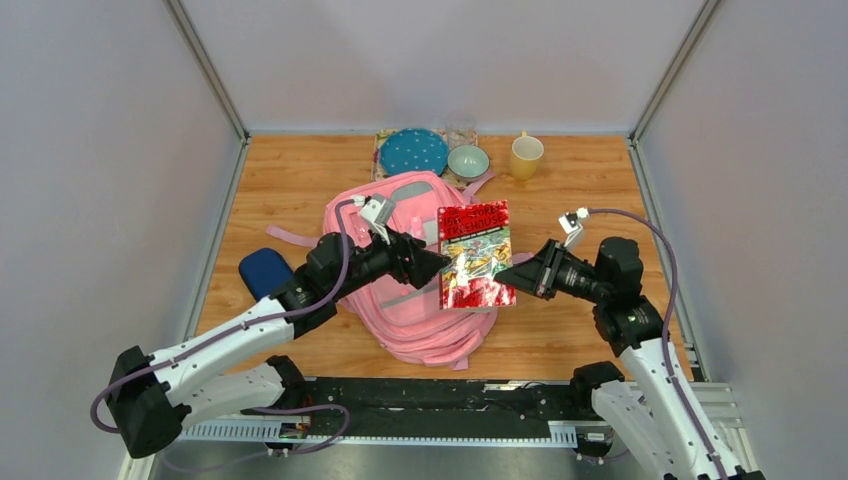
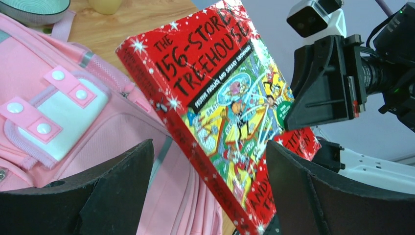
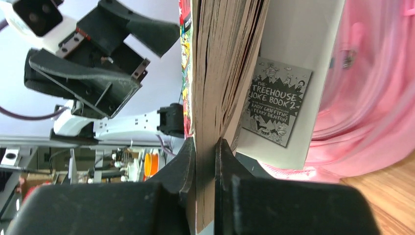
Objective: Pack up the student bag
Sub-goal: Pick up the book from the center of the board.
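We are clamping the red paperback book (image 1: 476,250) in the right gripper (image 1: 502,272), with the pink fabric backpack (image 1: 420,328) lying beneath it and the left gripper (image 1: 440,265) gaping wide.

A pink backpack (image 1: 425,320) lies on the wooden table (image 1: 300,185), a red-covered book (image 1: 476,255) over its right side. The right gripper (image 1: 503,272) meets the book's right edge; the left gripper (image 1: 438,265) sits just beside its left edge. A navy pouch (image 1: 265,270) lies left of the backpack; a blue dotted plate (image 1: 413,152), a bowl (image 1: 468,160) and a yellow mug (image 1: 526,156) line the far edge
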Controlling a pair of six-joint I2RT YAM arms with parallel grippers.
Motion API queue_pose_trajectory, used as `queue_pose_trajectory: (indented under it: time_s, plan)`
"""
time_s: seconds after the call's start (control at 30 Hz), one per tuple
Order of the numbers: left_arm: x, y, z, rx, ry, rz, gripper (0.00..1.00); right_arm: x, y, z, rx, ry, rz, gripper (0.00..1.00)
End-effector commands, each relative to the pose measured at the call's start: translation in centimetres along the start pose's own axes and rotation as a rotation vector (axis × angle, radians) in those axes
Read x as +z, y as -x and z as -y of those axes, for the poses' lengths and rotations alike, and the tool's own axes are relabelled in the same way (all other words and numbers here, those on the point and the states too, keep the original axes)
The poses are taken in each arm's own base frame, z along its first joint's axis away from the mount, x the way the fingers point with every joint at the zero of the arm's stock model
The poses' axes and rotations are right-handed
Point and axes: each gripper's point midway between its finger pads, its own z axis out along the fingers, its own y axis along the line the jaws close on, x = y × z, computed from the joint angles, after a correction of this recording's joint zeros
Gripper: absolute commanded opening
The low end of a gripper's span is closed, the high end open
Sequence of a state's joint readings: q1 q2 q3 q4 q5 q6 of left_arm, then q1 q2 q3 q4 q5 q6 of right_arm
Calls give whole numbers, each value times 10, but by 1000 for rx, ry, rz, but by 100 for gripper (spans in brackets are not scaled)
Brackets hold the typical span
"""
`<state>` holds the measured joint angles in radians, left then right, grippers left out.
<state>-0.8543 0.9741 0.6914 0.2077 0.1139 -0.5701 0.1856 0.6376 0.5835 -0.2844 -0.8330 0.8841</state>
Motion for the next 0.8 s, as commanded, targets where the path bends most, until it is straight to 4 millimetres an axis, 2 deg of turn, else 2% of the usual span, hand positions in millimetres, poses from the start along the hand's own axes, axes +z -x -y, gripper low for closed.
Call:
queue_pose_trajectory:
  time_s: [0.0,0.27,0.43,0.67,0.77]
  plan:
    - [-1,8,1,-14,-16,47,91,7,3,-36,-109,119,20,0]
    - [-4,5,-7,-31,-27,46,91,7,-10,-55,-152,204,-24,0]
    - [-7,7,6,-21,-121,75,92,4,-23,-57,-182,247,-95,0]
    - [-8,8,36,-20,-298,69,92,-2,-33,-65,-232,290,-160,0]
    - [-8,9,46,-14,-353,56,89,-2,-36,-68,-242,301,-174,0]
